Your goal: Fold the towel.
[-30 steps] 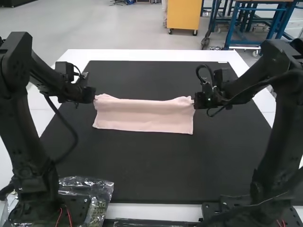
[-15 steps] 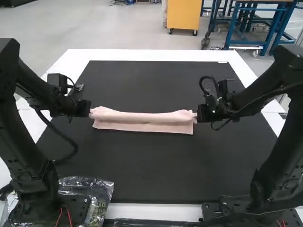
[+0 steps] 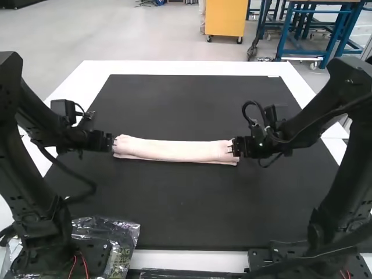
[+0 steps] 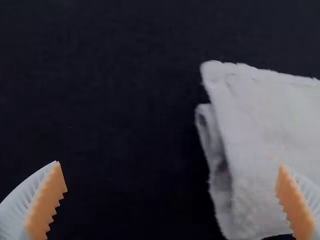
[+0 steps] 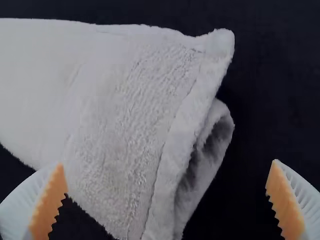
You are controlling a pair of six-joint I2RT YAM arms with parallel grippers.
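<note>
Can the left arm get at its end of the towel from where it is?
Probably yes: its gripper is open right by that end of the towel, and I see nothing standing between them.

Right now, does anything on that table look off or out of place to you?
Yes: some crumpled clear plastic lies by the left arm's base, looking like stray packaging. The folded towel is also slightly uneven, with a lower layer peeking out along its near edge.
</note>
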